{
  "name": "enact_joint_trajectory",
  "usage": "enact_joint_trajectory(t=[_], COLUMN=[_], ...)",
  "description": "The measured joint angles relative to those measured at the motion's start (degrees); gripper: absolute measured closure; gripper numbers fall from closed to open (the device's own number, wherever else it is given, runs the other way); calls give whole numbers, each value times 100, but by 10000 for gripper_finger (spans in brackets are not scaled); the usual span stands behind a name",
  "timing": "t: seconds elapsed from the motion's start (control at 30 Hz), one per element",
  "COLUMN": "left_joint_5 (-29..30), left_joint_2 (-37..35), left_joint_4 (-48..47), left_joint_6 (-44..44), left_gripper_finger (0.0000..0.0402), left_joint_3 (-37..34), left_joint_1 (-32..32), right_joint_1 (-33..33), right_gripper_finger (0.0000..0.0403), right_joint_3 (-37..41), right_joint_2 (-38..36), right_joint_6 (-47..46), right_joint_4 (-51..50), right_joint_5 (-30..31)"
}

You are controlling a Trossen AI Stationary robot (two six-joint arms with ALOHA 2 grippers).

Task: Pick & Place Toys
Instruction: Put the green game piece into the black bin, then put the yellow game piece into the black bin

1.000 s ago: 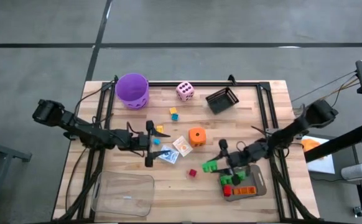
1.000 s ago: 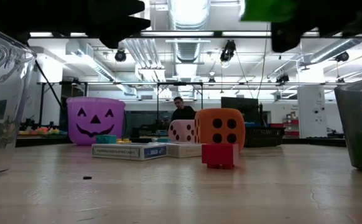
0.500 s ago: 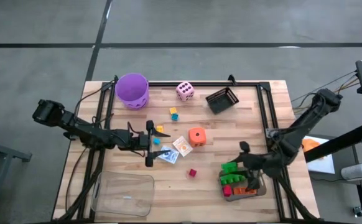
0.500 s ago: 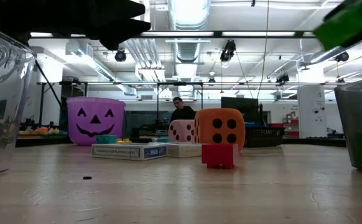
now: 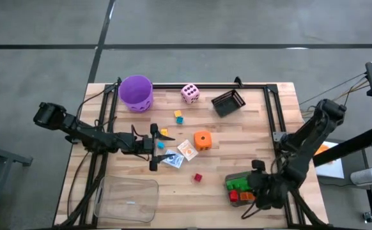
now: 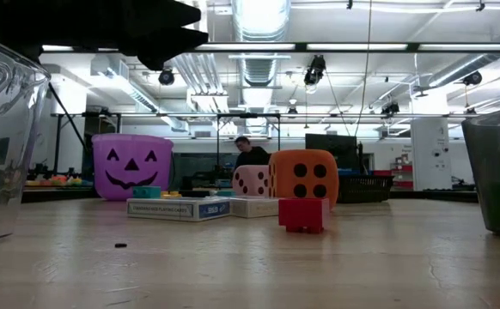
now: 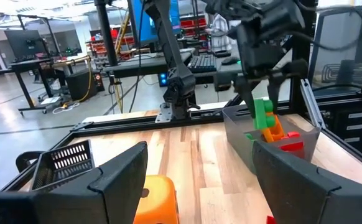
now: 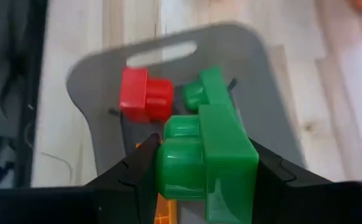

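Observation:
My right gripper is shut on a green brick and slants down over the grey tray at the near right. In the tray lie a red brick, another green brick and an orange one. My left gripper stands open and level at mid-left, with nothing between its fingers. On the table rest an orange die, a pink die, two card packs, a small red brick and small yellow and blue bricks. My right gripper pinches the green brick by two opposite sides between its two fingers. The fingers come slanting down from above. The brick hangs below them over the tray's bricks. Whether its lower end touches them, I cannot tell.
A purple bucket stands at the far left and a black wire basket at the far right. A clear plastic box sits at the near left. A black frame runs along the table's sides. A person shows far behind in the room.
My right gripper has carried the green brick toward the table's near right, from beside the tray to over it. It has tipped from about level to slanting down and has rolled. The brick has left the low view. The left arm has kept still.

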State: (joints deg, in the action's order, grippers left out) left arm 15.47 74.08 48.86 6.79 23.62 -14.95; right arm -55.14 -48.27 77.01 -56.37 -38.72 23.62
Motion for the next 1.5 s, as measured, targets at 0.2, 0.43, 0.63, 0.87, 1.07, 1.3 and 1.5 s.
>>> enact_joint_trajectory(t=[0.2,0.43,0.63,0.87,1.07,1.3,1.5], left_joint_5=[16,16,16,16,17,14,131], left_joint_2=[0,0,0,0,0,126,414], left_joint_4=[-2,-26,-28,-36,-194,-1095,-1809], left_joint_6=[-13,-21,-42,-105,-366,-670,-885], left_gripper_finger=[113,113,113,113,113,113,113], left_joint_3=[1,2,3,4,6,380,772], left_joint_1=[44,54,58,65,93,231,439], right_joint_1=[-2,0,-4,-240,-395,-188,188], right_gripper_finger=[241,125,92,89,89,88,88], right_joint_3=[-70,-70,-72,-120,101,935,2229], right_joint_2=[543,475,29,-546,-603,-383,-136], right_joint_6=[-149,-512,-641,594,3184,5775,7060], right_joint_4=[-78,-135,-118,506,2364,5731,9768], right_joint_5=[-150,-188,-58,2046,3966,3816,1815])
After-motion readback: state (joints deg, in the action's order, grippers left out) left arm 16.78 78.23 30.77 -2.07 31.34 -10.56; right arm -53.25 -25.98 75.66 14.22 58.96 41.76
